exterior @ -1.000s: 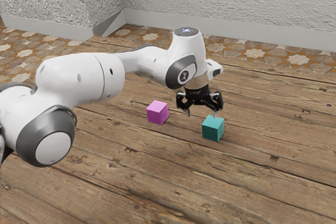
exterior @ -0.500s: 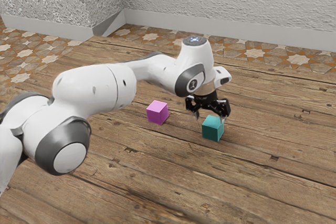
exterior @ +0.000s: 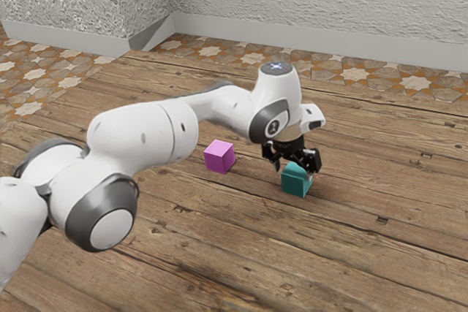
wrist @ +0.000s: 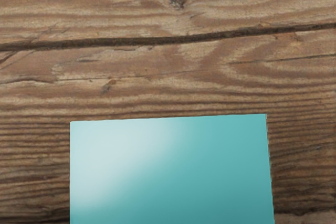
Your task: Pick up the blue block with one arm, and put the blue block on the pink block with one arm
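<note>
I'm hovering my gripper (exterior: 295,166) over the blue block (exterior: 296,180), jaws apart, straddling its top w/o clamping (no grasp yet). It's sitting mid-table (exterior: 351,253), near the pink block (exterior: 219,156), on the exterior view's right. Grasp, lift & stacking are all remaining, I'm judging.

Arm (exterior: 146,133) stretched fwd, wrist vert., jaws spread wide.

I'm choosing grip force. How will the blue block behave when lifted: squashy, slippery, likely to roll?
The blue block has crisp edges and flat faces, so it likely stays rigid and won't roll. The sheen on its top suggests a smooth surface that might slip, so the open tool straddling it should close squarely on opposite sides.
</note>
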Available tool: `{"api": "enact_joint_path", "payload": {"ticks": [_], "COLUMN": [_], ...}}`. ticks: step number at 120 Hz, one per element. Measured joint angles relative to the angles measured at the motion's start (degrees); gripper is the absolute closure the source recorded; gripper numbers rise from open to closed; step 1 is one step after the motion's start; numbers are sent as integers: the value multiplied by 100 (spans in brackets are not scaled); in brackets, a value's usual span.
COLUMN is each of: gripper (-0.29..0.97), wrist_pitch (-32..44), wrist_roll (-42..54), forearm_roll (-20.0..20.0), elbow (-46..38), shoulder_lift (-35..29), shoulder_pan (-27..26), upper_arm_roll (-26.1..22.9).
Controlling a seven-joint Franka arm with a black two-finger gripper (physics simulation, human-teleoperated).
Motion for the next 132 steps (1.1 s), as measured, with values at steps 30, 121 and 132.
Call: {"api": "enact_joint_path", "payload": {"ticks": [30,121,132], "gripper": [0,34,37], "wrist_pitch": [200,652,668], "wrist_roll": [170,375,341], "forearm_roll": [-5,-52,-32], "elbow": [26,-58,-62], "shoulder_lift": [80,227,226], "shoulder_pan": [-32,-41,-41], "upper_arm_roll": [56,63,62]}}
